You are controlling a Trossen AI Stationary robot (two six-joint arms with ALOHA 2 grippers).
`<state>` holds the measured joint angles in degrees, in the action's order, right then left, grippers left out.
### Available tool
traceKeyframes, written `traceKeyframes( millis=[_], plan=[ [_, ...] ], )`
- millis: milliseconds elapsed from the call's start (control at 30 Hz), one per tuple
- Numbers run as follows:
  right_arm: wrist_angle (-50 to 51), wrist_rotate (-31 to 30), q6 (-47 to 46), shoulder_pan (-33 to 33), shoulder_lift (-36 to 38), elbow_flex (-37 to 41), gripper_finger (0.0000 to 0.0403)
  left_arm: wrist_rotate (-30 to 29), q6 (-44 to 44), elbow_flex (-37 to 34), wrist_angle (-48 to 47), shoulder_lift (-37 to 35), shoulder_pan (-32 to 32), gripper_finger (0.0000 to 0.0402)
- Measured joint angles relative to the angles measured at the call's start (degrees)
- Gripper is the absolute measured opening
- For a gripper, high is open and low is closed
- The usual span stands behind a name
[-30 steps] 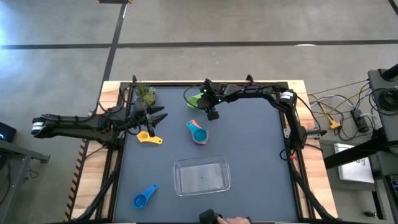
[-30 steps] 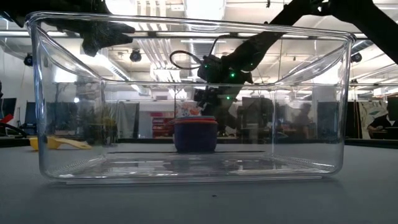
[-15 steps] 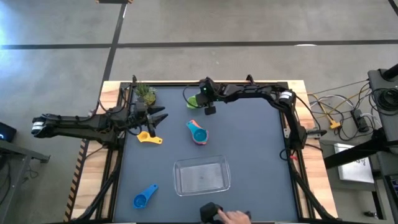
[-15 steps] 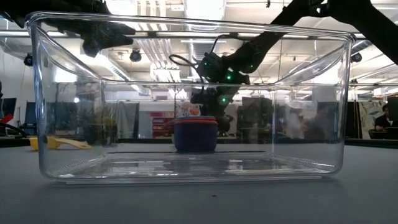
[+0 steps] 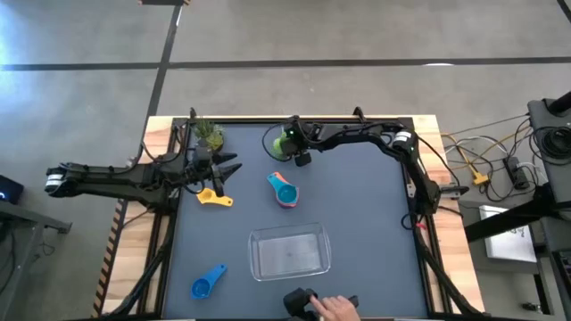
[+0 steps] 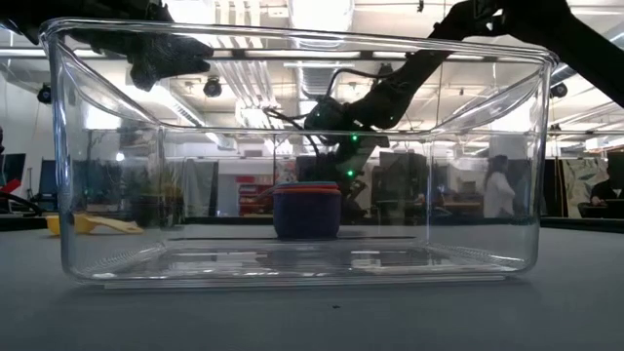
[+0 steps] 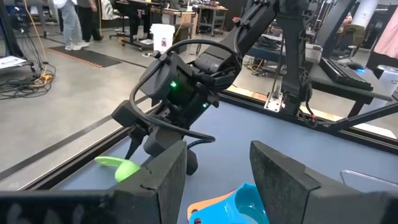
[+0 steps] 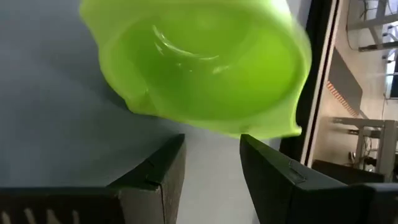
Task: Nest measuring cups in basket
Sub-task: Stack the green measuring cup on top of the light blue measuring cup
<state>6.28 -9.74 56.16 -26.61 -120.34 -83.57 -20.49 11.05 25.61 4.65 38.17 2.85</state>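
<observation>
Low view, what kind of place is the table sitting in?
Probably a robotics lab or workshop: behind the clear basket are ceiling strip lights, benches loaded with equipment and people standing about, on a bare concrete floor.

Dark table (image 5: 375, 232) with clear basket (image 5: 289, 252), blue cup (image 5: 207, 283), yellow cup (image 5: 213, 197), nested cups (image 5: 284, 190), plant (image 5: 211, 135).
</observation>
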Motion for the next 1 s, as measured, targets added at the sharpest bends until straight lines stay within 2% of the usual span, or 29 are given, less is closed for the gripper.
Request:
traceKeyframes(
  millis=[500,1000],
  plan=[
    [-0.68,1.03,-1.96,0.81,1.4,0.0,0.0146,0.0,0.0,0.0,-0.01,0.04,-0.02,0.0161],
    [-2.56,3.31,3.16,3.43,1.67,0.0,0.0146,0.0,0.0,0.0,0.01,0.04,-0.02,0.0161]
  ],
)
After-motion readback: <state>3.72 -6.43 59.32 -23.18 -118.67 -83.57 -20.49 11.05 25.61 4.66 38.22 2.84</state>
